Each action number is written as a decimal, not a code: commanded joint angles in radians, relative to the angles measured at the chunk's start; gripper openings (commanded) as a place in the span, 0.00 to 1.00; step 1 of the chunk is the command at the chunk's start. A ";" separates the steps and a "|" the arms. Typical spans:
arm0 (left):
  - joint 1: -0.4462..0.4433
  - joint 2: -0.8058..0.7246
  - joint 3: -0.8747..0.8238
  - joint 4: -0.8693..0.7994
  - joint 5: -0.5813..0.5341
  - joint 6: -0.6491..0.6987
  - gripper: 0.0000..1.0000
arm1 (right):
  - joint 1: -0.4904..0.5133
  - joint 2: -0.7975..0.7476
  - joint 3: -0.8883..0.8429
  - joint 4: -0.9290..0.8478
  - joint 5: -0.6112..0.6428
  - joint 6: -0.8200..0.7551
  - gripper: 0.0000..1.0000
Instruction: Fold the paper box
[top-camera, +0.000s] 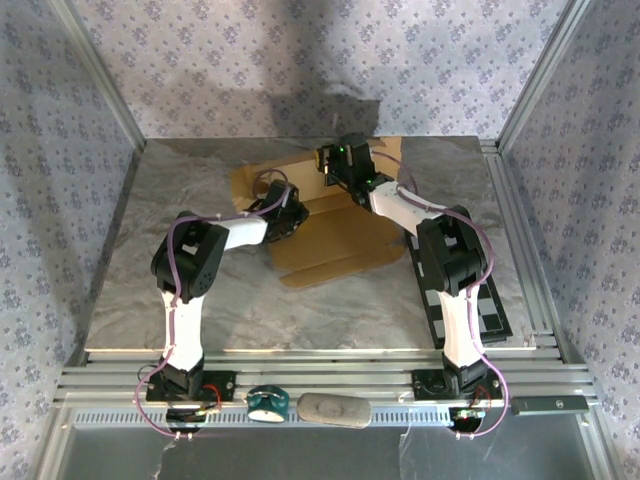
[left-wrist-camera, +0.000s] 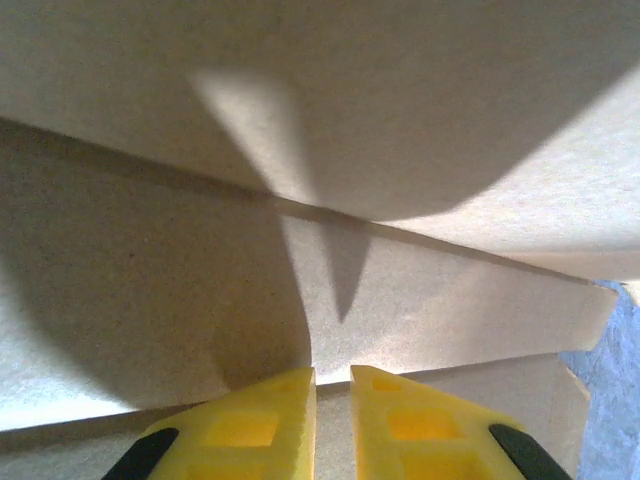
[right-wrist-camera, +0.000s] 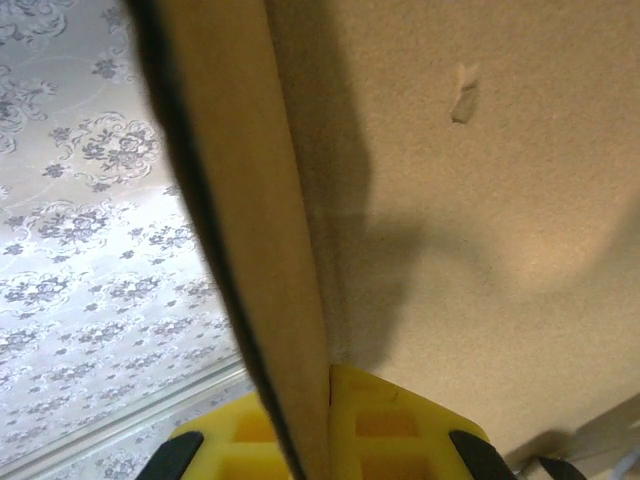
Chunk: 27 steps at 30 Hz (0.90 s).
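Right gripper (right-wrist-camera: 312, 435): I read it as clamped on the paper box (right-wrist-camera: 480, 240), with a panel edge running between its fingers. Left gripper (left-wrist-camera: 332, 400): thin gap between fingers, cardboard directly ahead. I cannot tell whether it grips.

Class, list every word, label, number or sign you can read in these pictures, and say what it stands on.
None can be read. The paper box is plain cardboard, the checkered board bears only squares, the wallpaper only flowers. The small items by the arm bases are too small to tell.
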 joint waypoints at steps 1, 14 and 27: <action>0.025 -0.087 0.004 -0.019 0.024 0.038 0.18 | -0.004 0.021 -0.034 0.028 -0.035 -0.010 0.00; 0.131 -0.712 -0.204 -0.396 0.059 0.065 0.27 | -0.014 -0.006 -0.198 0.157 -0.130 -0.072 0.00; 0.307 -0.880 -0.374 -0.370 0.118 -0.016 0.28 | -0.015 -0.057 -0.348 0.457 -0.172 -0.110 0.00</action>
